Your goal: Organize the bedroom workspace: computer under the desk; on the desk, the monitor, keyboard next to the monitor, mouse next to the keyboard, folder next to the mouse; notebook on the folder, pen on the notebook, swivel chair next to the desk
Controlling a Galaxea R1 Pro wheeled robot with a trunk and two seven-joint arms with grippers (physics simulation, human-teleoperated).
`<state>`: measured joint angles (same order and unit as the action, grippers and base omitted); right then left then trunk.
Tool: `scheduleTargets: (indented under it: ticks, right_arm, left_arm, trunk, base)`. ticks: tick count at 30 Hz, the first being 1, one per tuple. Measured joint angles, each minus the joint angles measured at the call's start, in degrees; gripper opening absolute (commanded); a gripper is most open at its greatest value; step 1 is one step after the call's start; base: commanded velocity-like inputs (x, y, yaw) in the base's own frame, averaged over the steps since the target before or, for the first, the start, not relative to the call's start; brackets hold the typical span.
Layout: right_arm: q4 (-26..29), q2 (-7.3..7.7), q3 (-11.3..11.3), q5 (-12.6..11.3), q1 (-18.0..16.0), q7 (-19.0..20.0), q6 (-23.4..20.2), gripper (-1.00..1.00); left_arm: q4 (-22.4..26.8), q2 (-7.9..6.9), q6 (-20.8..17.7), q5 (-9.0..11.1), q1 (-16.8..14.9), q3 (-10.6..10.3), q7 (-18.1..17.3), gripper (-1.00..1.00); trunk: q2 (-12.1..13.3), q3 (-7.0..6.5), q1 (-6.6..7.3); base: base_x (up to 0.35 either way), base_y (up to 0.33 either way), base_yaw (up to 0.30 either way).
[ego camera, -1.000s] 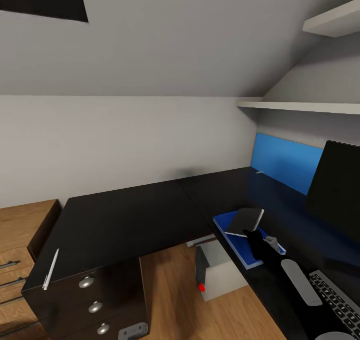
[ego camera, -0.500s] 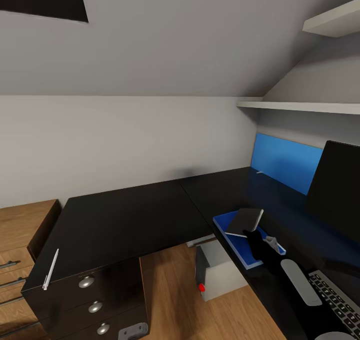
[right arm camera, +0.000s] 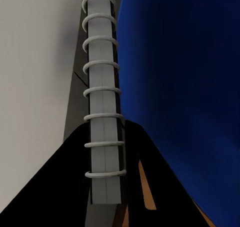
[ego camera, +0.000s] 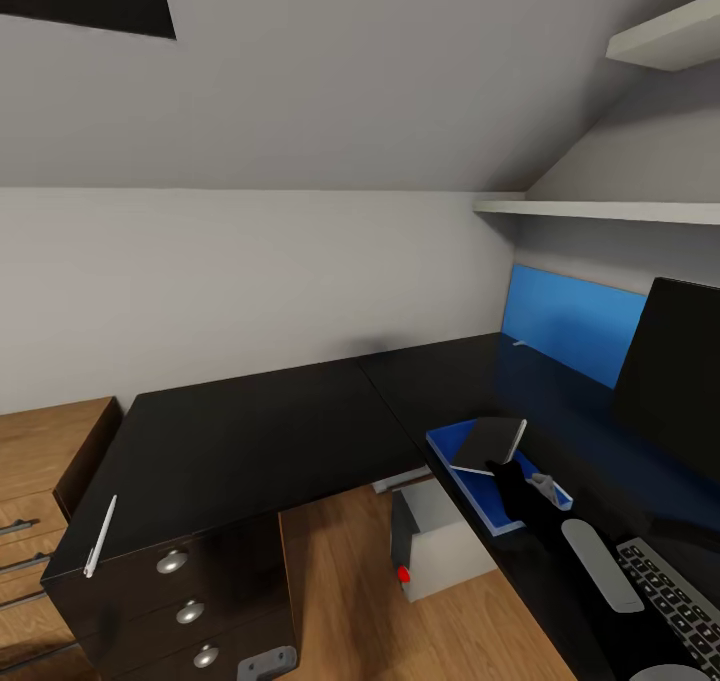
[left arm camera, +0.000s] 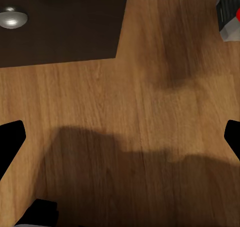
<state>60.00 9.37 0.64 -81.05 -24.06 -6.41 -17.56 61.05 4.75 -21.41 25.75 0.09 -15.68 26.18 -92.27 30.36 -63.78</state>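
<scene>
The notebook [ego camera: 489, 444] is tilted, one edge raised above the blue folder [ego camera: 452, 453] on the black bench [ego camera: 260, 431]. The right tool [ego camera: 497, 467] is clenched on the notebook's near edge; in the right wrist view its spiral spine [right arm camera: 103, 102] runs between the black fingers [right arm camera: 60, 182]. The keyboard [ego camera: 672, 603] and monitor [ego camera: 675, 371] are on the bench to the right of the arm. The pen [ego camera: 101, 535] lies at the near left bench corner, above the drawers [ego camera: 190, 601]. The computer [ego camera: 430, 541] stands on the floor under the bench. The left tool [left arm camera: 120, 137] is spread wide, holding nothing, over the wood floor [left arm camera: 150, 112].
</scene>
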Motion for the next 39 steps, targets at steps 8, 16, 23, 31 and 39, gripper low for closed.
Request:
scheduleTargets:
  ticks: [8, 16, 23, 31, 39]
  right_arm:
    - [0.0, 0.04, 0.1, 0.0, 0.0, 0.0, -0.1, -1.0]
    - [0.0, 0.04, 0.2, 0.0, 0.0, 0.0, -0.1, -1.0]
    - [0.0, 0.06, 0.2, 0.0, 0.0, -0.3, -0.1, -1.0]
    - [0.0, 0.07, 0.3, 0.0, 0.0, -0.4, -0.1, -1.0]
    - [0.0, 0.05, 0.3, 0.0, 0.0, -0.4, -0.1, -1.0]
  left_arm:
    - [0.0, 0.01, 0.0, 0.0, 0.0, 0.0, 0.0, 1.0]
    - [0.0, 0.0, 0.0, 0.0, 0.0, 0.0, 0.0, 1.0]
    - [0.0, 0.01, 0.0, 0.0, 0.0, 0.0, 0.0, 1.0]
    - [0.0, -0.01, 0.0, 0.0, 0.0, 0.1, 0.0, 1.0]
    - [0.0, -0.01, 0.1, 0.0, 0.0, 0.1, 0.1, 1.0]
  trunk:
    - [0.0, 0.0, 0.0]
    - [0.0, 0.0, 0.0]
    - [0.0, 0.0, 0.0]
    - [0.0, 0.0, 0.0]
    - [0.0, 0.0, 0.0]
  base:
    - [0.0, 0.0, 0.0]
    - [0.0, 0.0, 0.0]
    - [0.0, 0.0, 0.0]
    - [0.0, 0.0, 0.0]
    - [0.0, 0.0, 0.0]
